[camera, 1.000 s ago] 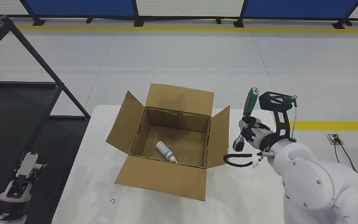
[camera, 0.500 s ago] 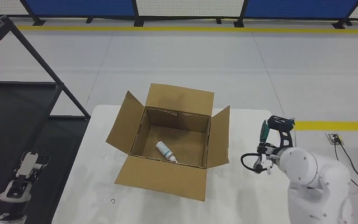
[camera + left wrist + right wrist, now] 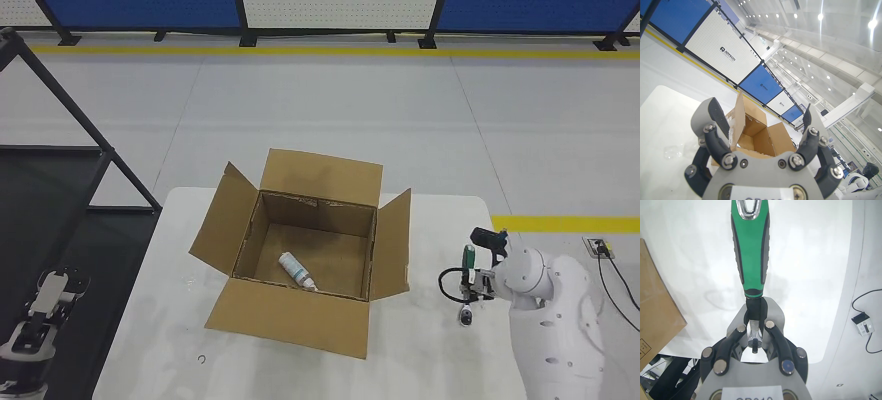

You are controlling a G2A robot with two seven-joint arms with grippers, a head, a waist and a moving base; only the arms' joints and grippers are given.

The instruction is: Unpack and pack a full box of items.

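- The green-handled tool (image 3: pixel 750 247) was held right of centre in the top view, over the table (image 3: pixel 430 350) and right of the open box (image 3: pixel 300 315). Its long axis ran in line with the gripper, the handle pointing toward the frame's upper edge.
- The right gripper (image 3: pixel 754 311) had its jaws closed on the tool's neck.
- The left gripper (image 3: pixel 761 109) had its jaws spread wide and empty.

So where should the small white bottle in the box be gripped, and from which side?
Grip the bottle across the middle of its body, probably straight down through the open top of the box. It lies flat on the floor, and the walls block sideways approaches.
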